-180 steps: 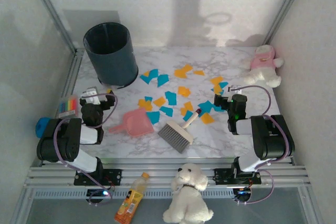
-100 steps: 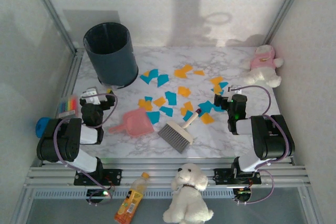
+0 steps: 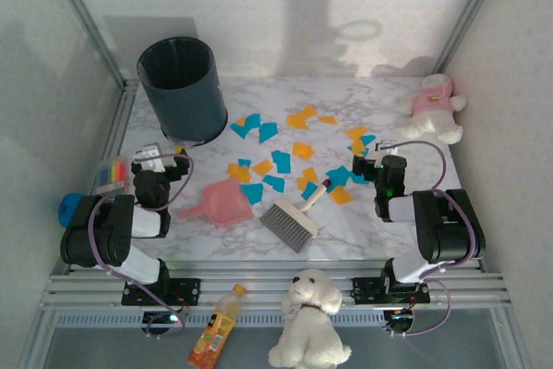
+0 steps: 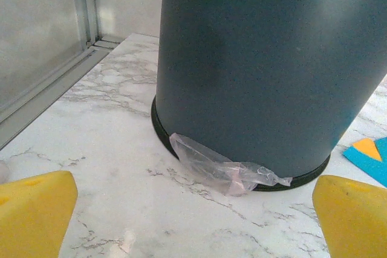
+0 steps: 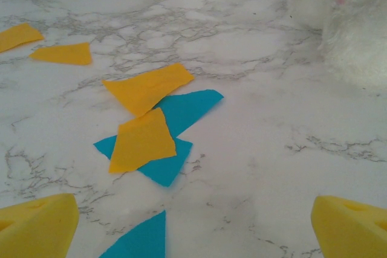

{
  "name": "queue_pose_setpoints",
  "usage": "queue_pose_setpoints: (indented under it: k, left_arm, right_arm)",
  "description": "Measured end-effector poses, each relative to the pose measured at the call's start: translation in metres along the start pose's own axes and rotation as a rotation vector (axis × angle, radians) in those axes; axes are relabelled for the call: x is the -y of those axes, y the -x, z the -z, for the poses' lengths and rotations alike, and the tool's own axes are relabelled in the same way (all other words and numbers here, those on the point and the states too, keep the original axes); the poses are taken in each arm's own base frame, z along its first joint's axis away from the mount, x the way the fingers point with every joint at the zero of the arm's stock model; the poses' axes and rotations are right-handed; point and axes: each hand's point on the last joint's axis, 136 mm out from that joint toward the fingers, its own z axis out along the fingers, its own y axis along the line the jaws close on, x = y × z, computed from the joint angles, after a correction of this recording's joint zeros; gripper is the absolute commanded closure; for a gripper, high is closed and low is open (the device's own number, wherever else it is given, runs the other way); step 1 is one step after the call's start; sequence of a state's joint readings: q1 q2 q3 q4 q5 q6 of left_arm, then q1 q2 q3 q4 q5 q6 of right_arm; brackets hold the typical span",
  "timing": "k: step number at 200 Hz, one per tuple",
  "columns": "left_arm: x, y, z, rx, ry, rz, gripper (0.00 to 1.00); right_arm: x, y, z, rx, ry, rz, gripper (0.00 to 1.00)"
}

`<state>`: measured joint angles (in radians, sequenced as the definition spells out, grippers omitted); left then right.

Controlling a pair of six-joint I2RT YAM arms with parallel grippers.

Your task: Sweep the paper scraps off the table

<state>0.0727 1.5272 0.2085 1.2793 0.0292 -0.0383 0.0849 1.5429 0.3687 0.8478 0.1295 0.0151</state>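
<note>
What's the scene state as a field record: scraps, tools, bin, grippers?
paper scraps: orange and teal, scattered over the middle of the table
dustpan: pink, lying on the table left of the brush, not held
brush: lying near the front centre, not held
bin: dark, upright, far left corner
left gripper: open, empty, facing the bin
right gripper: open, empty, low over the table, facing scraps

on the table (image 3: 389, 97), bin (image 3: 181, 88) blocks the far-left corner, plush toy (image 3: 436, 108) the far-right. dustpan (image 3: 220, 202) and brush (image 3: 292, 220) obstruct the near centre; open marble right of them.
</note>
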Motion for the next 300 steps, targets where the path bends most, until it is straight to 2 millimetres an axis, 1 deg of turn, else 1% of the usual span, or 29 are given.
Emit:
queue_pose_setpoints:
  k: [30, 45, 94, 139, 156, 172, 192, 212, 225, 242, 256, 269, 279, 294, 300]
  left_arm:
    - [-0.001, 0.0, 0.0, -0.003, 0.005, 0.003, 0.01]
    - [-0.004, 0.004, 0.002, 0.002, 0.024, 0.011, 0.0]
    - [-0.009, 0.042, 0.013, 0.055, 0.075, 0.079, 0.01]
    - [-0.014, 0.076, 0.021, 0.026, 0.14, 0.193, 0.01]
    - [-0.012, 0.083, 0.021, -0.026, 0.154, 0.244, 0.01]
    - [-0.007, 0.084, 0.018, -0.095, 0.151, 0.281, 0.01]
    - [0.01, 0.073, 0.017, -0.217, 0.114, 0.305, 0.0]
    - [0.034, 0.052, 0.019, -0.36, 0.055, 0.293, 0.0]
    - [0.053, 0.035, 0.024, -0.459, 0.009, 0.268, 0.01]
    - [0.08, 0.017, 0.033, -0.572, -0.061, 0.219, 0.0]
    - [0.099, 0.007, 0.042, -0.642, -0.113, 0.175, 0.01]
    - [0.117, 0.001, 0.049, -0.691, -0.165, 0.131, 0.04]
    - [0.132, -0.004, 0.055, -0.718, -0.208, 0.09, 0.05]
    - [0.155, -0.015, 0.066, -0.755, -0.277, 0.022, 0.08]
    - [0.163, -0.019, 0.07, -0.769, -0.301, -0.006, 0.1]
  right_arm:
    - [0.0, 0.0, 0.0, -0.002, 0.001, 0.0, 0.01]
    - [0.0, 0.0, 0.002, -0.01, 0.003, 0.001, 0.01]
    - [0.001, 0.023, 0.017, 0.011, 0.001, -0.014, 0.01]
    - [0.003, 0.05, 0.035, -0.037, -0.011, -0.086, 0.01]
    - [0.004, 0.057, 0.043, -0.076, -0.016, -0.134, 0.01]
    - [0.003, 0.057, 0.049, -0.134, -0.019, -0.177, 0.01]
    - [-0.002, 0.048, 0.056, -0.213, 0.002, -0.218, 0.01]
    - [-0.009, 0.033, 0.064, -0.298, 0.035, -0.249, 0.01]
    - [-0.015, 0.023, 0.07, -0.347, 0.059, -0.267, 0.01]
    - [-0.021, 0.014, 0.077, -0.396, 0.089, -0.285, 0.01]
    - [-0.025, 0.009, 0.082, -0.424, 0.111, -0.296, 0.01]
    - [-0.028, 0.007, 0.087, -0.443, 0.128, -0.301, 0.01]
    - [-0.029, 0.005, 0.09, -0.454, 0.135, -0.305, 0.01]
    - [-0.032, 0.004, 0.092, -0.463, 0.149, -0.309, 0.01]
    - [-0.032, 0.003, 0.093, -0.466, 0.152, -0.31, 0.01]
